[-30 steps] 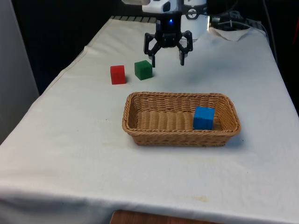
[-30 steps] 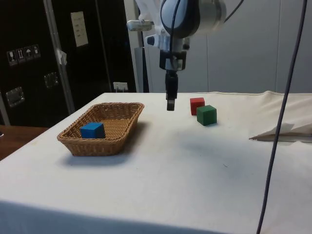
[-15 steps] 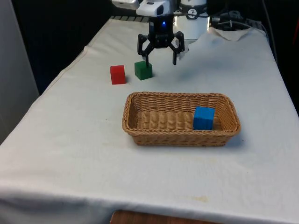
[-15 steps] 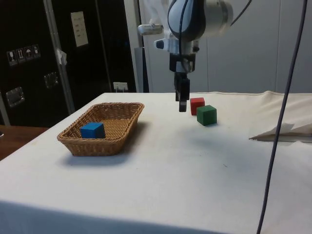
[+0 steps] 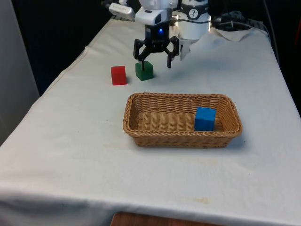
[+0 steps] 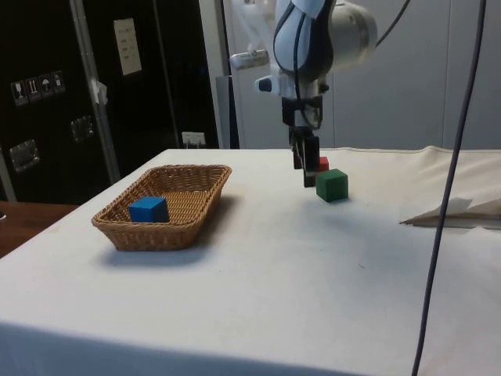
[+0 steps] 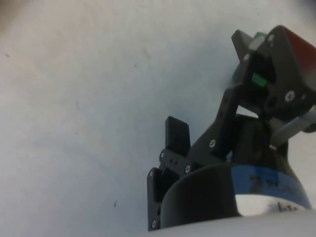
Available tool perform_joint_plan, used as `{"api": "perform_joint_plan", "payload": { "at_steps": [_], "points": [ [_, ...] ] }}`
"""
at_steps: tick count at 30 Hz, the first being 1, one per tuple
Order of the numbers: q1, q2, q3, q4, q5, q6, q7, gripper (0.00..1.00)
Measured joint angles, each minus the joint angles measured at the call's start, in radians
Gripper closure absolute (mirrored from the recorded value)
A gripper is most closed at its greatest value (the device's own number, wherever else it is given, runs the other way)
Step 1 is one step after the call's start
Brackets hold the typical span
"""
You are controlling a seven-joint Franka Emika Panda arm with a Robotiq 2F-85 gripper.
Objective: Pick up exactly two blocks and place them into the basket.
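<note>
While the claw [image 5: 154, 62] hangs wide, white cloth [image 5: 70, 141] (dark cabinets [image 6: 55, 94] behind) lies flat.

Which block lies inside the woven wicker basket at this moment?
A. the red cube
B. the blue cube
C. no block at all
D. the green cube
B: the blue cube sits inside the woven wicker basket, while the red cube and green cube rest on the white cloth beyond it.

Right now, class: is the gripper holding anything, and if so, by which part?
Nothing is held. The gripper hangs open above the cloth beside the green block, its fingers spread and touching no block.
</note>
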Motion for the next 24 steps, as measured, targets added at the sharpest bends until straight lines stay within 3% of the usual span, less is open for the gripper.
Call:
{"api": "perform_joint_plan", "payload": {
  "at_steps": [17,24],
  "points": [
    [-0.021,0.077,0.0,0.0,0.01,0.001,-0.115,0.0],
    [-0.021,0.078,-0.001,0.001,0.017,0.001,-0.122,0.0]
  ]
}}
